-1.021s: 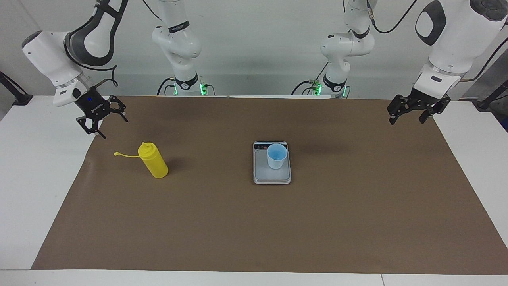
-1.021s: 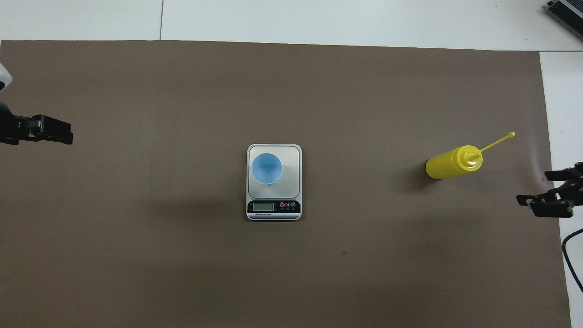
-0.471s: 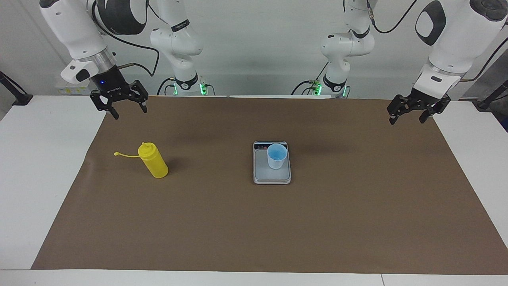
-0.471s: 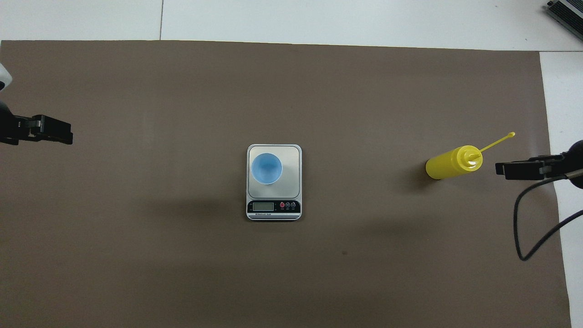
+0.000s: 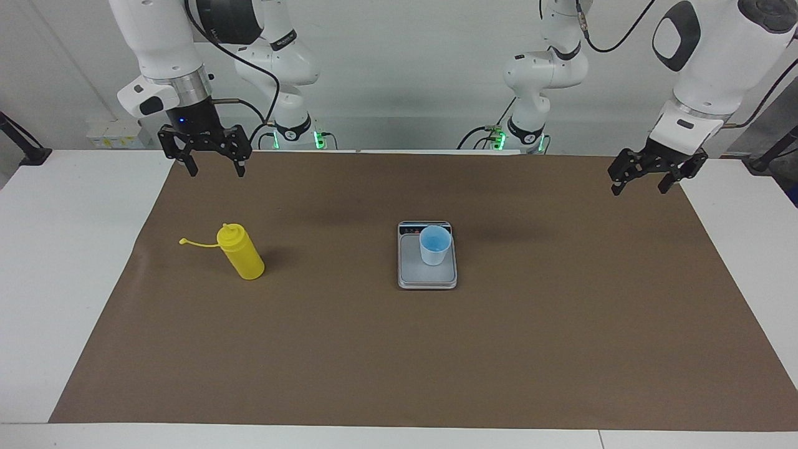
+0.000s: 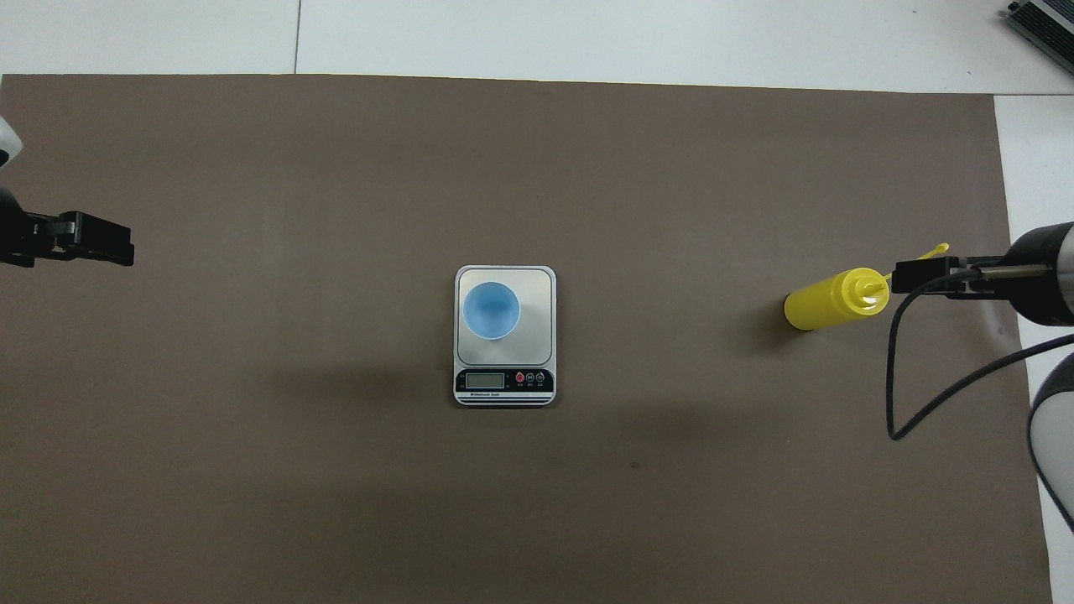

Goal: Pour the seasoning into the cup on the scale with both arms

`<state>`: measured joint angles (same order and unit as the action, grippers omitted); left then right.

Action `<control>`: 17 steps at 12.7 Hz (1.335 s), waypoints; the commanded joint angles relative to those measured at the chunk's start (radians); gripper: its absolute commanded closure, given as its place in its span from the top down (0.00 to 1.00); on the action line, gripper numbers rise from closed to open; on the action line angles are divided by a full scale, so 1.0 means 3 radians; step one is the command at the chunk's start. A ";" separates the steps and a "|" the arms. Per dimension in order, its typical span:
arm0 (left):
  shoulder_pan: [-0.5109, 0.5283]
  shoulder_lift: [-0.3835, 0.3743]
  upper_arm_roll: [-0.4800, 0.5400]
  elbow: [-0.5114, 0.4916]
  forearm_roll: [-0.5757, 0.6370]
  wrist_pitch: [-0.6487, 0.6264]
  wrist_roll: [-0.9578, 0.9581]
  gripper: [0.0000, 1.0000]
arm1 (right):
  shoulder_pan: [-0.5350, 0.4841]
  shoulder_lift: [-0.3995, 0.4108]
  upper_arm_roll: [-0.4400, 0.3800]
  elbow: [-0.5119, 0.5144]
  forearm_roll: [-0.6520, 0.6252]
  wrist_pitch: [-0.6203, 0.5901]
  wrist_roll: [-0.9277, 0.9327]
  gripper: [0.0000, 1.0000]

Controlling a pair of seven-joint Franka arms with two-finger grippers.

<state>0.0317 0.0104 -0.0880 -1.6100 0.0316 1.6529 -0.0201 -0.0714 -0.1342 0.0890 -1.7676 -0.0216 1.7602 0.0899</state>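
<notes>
Seasoning (image 5: 240, 252) untouched, both grippers' fingers (image 5: 193, 167) wide, empty

Glossy yellow plastic bottle (image 5: 242, 252), smooth blue plastic cup (image 5: 434, 245), brushed-metal scale (image 5: 427, 274), matt brown paper sheet (image 5: 499, 349).

Blue cup (image 5: 434, 244) on scale (image 5: 427, 278) — yellow bottle (image 5: 242, 252) upright

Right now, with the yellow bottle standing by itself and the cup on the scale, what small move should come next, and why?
Probably lower the right gripper over the yellow bottle. It hangs open in the air above that end of the table, not touching the bottle, which stands upright. The cup already sits on the scale. The left gripper waits open at its own end.
</notes>
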 commanded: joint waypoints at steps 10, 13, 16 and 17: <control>0.0022 -0.0009 -0.0019 0.0003 0.0018 -0.0043 -0.0030 1.00 | 0.0161 0.0320 0.0066 0.0559 -0.0051 -0.0621 0.0155 1.00; 0.0022 -0.0009 -0.0019 0.0003 0.0018 -0.0043 -0.0030 1.00 | 0.0161 0.0299 0.0102 0.0478 -0.0046 -0.0565 0.0309 1.00; 0.0022 -0.0009 -0.0019 0.0003 0.0018 -0.0043 -0.0030 1.00 | 0.0161 0.0217 0.0107 0.0339 -0.0041 -0.0499 0.0314 1.00; 0.0022 -0.0009 -0.0019 0.0003 0.0018 -0.0043 -0.0030 1.00 | 0.0161 0.0217 0.0112 0.0339 -0.0020 -0.0493 0.0319 1.00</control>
<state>0.0318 0.0104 -0.0880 -1.6100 0.0316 1.6529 -0.0201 -0.0150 -0.0351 0.1077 -1.6227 -0.0256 1.5872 0.1619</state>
